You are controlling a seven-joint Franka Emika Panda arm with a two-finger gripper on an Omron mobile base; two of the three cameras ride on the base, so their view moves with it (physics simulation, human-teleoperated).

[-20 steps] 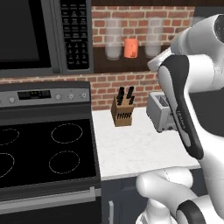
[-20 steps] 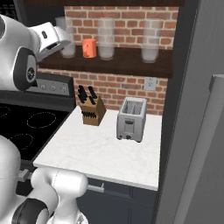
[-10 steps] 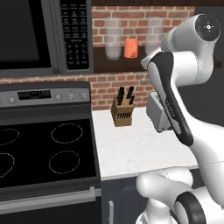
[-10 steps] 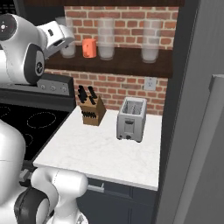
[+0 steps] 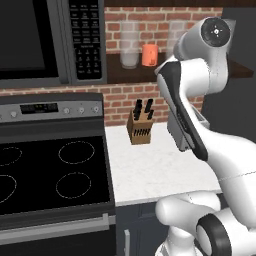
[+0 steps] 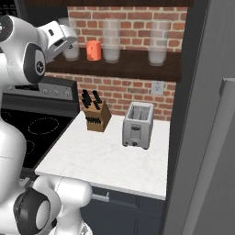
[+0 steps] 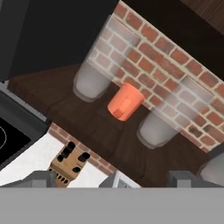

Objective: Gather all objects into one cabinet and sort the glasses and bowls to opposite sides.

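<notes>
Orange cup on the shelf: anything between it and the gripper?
Nothing. In the hand view the orange cup sits dead ahead of the open gripper, with only bare dark shelf between; clear jars flank it on both sides.

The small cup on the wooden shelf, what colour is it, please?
The cup is plain orange, clearest in the hand view.

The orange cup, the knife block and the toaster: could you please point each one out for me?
orange cup (image 7: 125,102): hand view, middle of its side wall.
knife block (image 6: 98,119): right base view, front face of the wooden block.
toaster (image 6: 137,126): right base view, its front panel.
</notes>
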